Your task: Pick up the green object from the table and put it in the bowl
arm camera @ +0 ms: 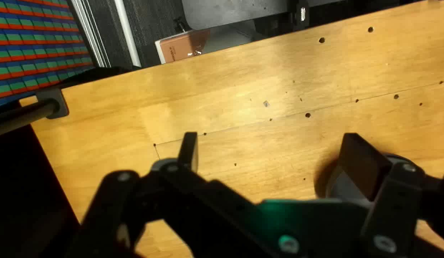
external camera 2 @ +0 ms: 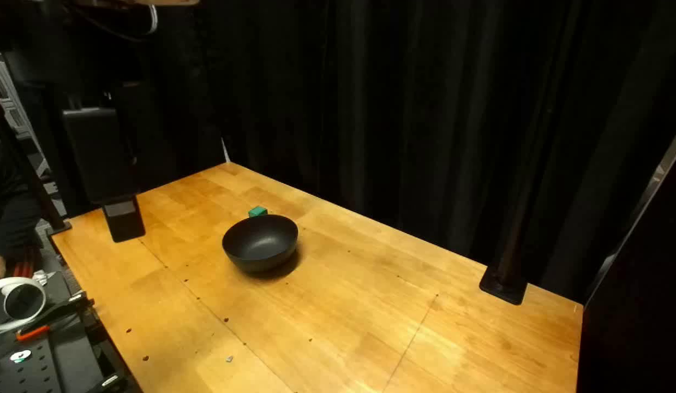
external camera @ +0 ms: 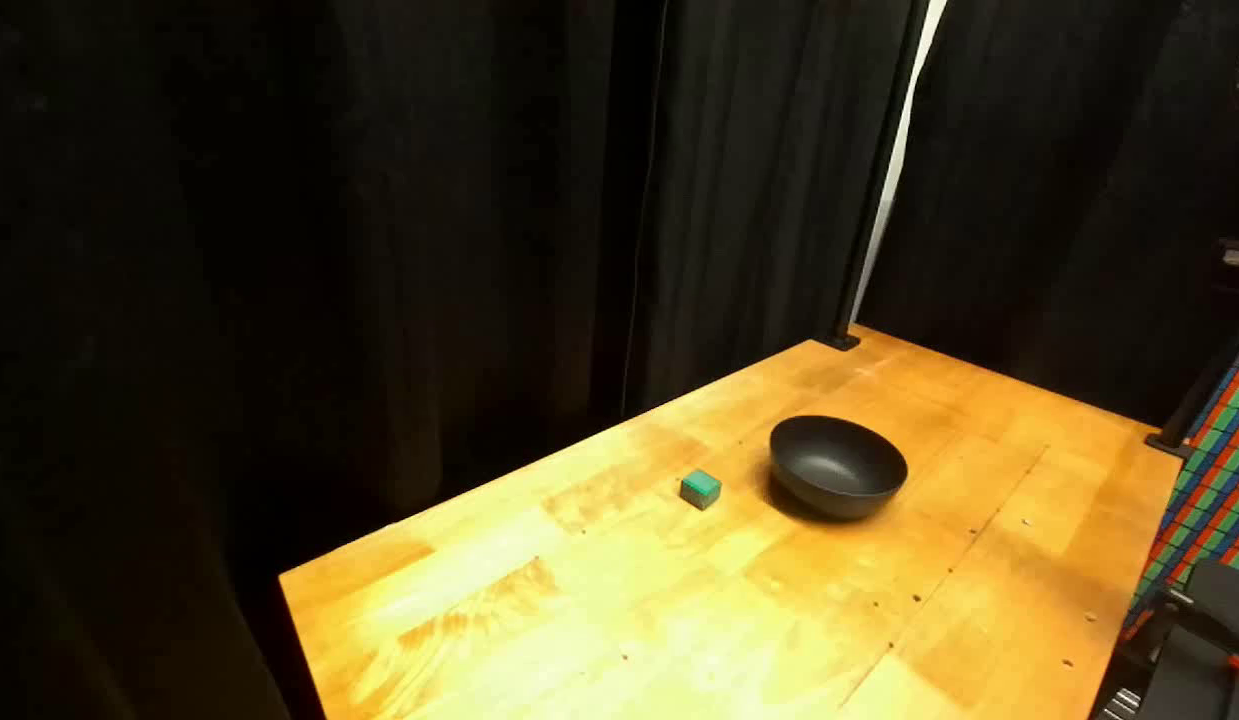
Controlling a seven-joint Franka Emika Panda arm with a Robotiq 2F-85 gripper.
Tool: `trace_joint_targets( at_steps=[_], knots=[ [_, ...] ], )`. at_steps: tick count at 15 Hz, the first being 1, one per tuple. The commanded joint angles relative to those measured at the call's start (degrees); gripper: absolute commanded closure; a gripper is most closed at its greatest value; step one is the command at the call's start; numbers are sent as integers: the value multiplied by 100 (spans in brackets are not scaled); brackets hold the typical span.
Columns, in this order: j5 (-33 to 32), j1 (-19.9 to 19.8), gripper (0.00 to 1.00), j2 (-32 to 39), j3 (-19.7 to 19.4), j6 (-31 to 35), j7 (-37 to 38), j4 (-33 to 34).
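black bowl (external camera: 837, 465): upright on tabletop (external camera: 619, 570), inner floor in plain view | green block (external camera: 700, 489): on tabletop beside bowl, not touching (in an exterior view the bowl's rim (external camera 2: 259, 218) partly hides it) | gripper (arm camera: 272, 143): jaws apart, covering much of the bowl in wrist view

In an exterior view, free room is given over the counter (external camera: 579, 625) at bottom centre; a gap is left between block (external camera: 700, 489) and bowl (external camera: 839, 467); the upper left is barred by curtain (external camera: 459, 250).
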Motion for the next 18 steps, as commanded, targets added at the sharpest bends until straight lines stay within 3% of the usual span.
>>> trace_joint_targets(
  at_steps=[1, 5, 11, 14, 18],
  knots=[
    [8, -13, 0, 4, 16, -6, -7, 30],
    [48, 63, 0, 34, 113, 86, 105, 20],
    [699, 1292, 0, 324, 1284, 690, 439, -610],
    [1045, 1859, 0, 885, 1918, 1773, 1031, -763],
    [1084, 2284, 0, 2266, 2670, 3214, 1896, -511]
  ],
)
